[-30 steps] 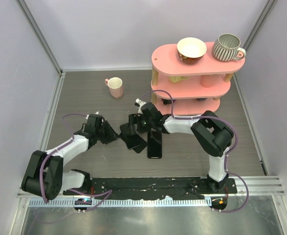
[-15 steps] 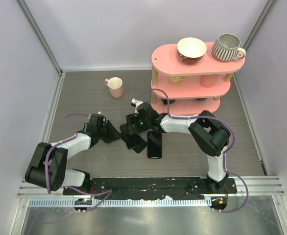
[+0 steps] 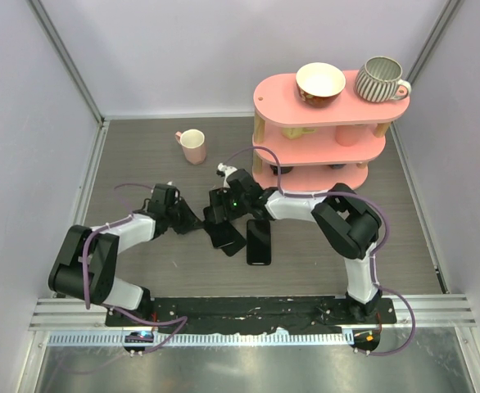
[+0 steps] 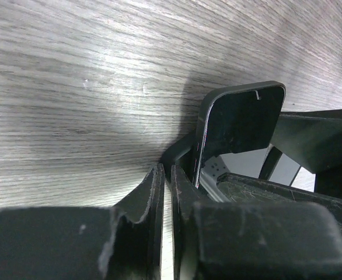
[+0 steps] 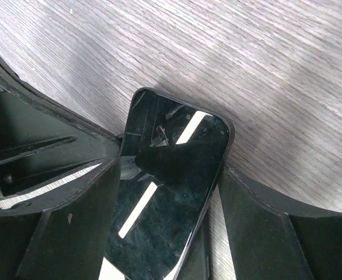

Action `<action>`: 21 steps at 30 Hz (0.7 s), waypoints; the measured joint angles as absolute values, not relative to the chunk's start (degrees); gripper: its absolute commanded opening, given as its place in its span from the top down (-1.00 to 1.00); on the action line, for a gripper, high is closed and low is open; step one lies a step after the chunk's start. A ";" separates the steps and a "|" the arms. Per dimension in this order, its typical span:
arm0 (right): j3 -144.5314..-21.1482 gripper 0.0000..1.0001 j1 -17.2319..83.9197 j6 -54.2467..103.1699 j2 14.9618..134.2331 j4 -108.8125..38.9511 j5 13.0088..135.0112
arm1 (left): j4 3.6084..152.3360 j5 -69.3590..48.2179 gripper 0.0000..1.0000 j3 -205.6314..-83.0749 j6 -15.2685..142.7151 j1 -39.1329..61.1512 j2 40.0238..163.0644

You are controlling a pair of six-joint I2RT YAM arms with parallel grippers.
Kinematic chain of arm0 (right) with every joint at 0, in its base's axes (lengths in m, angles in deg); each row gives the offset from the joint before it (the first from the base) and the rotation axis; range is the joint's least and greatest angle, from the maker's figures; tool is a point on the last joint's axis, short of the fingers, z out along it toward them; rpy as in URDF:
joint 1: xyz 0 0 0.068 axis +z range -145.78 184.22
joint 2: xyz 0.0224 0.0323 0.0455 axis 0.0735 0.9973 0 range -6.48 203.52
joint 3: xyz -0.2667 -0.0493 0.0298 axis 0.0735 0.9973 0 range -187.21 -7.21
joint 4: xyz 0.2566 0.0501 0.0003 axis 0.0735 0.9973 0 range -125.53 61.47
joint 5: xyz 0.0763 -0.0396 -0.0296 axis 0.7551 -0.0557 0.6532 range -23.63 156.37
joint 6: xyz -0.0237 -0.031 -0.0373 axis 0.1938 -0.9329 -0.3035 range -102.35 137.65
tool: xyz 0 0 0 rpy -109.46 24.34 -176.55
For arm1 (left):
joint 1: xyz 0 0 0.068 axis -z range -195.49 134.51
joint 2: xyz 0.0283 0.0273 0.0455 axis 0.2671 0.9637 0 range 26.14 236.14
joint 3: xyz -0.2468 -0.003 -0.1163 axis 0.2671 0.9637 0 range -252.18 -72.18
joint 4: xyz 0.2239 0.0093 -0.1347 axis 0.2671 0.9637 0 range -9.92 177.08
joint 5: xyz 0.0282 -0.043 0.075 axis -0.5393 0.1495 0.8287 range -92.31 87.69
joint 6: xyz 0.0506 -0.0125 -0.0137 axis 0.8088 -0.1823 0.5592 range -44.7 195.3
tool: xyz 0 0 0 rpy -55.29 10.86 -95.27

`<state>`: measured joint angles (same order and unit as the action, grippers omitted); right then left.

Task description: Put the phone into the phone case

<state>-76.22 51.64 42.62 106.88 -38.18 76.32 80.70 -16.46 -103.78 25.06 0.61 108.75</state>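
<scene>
The phone, a glossy black slab, lies tilted at the table's middle. In the right wrist view its screen mirrors ceiling lights. My right gripper is closing on it, fingertips against both long edges. A second phone lies flat and upright in the picture, just right of the phone, with neither gripper on it. My left gripper sits low on the table at the phone's left end, shut on the thin edge of the case under the phone. The phone's raised corner rises just right of its fingers.
A pink three-tier shelf stands at the back right, carrying a bowl and a striped mug. A pink cup stands on the wood-grain table at the back left. Enclosure walls border the table.
My left gripper has slid toward the phone's left end and closed its fingers. My right gripper has shifted slightly left and narrowed onto the phone.
</scene>
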 measured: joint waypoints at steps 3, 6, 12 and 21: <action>-76.22 -0.34 51.46 41.74 107.05 -38.49 76.41 | 82.14 -16.70 1.00 -105.02 26.66 0.61 109.40; -75.28 -0.15 50.78 41.29 107.01 -39.82 76.76 | 85.57 -16.79 1.00 -107.84 29.11 0.63 110.93; -72.28 0.64 48.75 42.27 106.00 -44.43 80.30 | 91.41 -17.45 1.00 -112.83 31.91 0.65 114.21; -71.06 0.98 47.37 43.32 103.95 -49.42 85.57 | 95.21 -18.28 1.00 -116.21 33.52 0.61 116.81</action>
